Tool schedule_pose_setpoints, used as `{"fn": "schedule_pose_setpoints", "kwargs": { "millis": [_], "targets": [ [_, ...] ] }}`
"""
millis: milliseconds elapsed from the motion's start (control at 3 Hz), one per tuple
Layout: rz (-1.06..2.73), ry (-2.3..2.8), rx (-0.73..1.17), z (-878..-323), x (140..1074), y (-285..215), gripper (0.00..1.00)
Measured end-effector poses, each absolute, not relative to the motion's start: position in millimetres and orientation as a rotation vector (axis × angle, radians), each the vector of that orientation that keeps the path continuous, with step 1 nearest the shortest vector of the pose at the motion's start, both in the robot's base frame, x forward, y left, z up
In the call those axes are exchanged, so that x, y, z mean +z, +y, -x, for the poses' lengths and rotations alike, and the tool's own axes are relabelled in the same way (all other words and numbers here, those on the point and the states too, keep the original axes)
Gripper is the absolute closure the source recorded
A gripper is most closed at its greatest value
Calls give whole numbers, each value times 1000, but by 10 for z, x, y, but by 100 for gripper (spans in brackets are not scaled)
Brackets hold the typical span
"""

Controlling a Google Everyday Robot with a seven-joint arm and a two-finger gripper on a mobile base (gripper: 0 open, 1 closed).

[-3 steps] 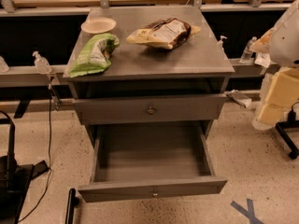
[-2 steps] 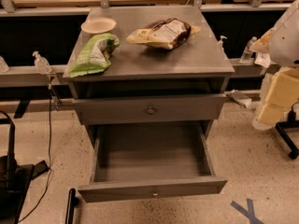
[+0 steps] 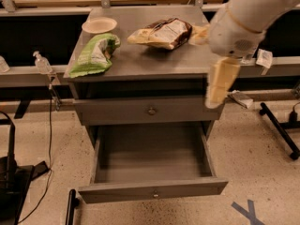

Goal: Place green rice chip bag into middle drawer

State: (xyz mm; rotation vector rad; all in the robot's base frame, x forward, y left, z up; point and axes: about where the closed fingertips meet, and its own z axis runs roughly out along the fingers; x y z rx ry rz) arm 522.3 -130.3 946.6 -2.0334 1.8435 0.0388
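Hanging by the cabinet's right edge, the gripper was well apart from the green bag; whether clenched, I couldn't tell.

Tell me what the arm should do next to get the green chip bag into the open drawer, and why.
Probably swing the gripper across the cabinet top toward the green bag. The gripper hangs by the cabinet's right edge, apart from the bag, which lies on the top's left side. The drawer below already stands open, so reaching the bag comes first.
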Motion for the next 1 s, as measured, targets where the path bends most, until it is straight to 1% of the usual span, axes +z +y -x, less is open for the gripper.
{"fn": "schedule_pose_setpoints", "kwargs": {
  "millis": [333,1000],
  "targets": [
    [2175,1566,77,-5452,9398,-734,0],
    [2235,1523,27,-5457,9383,-680,0]
  ]
}}
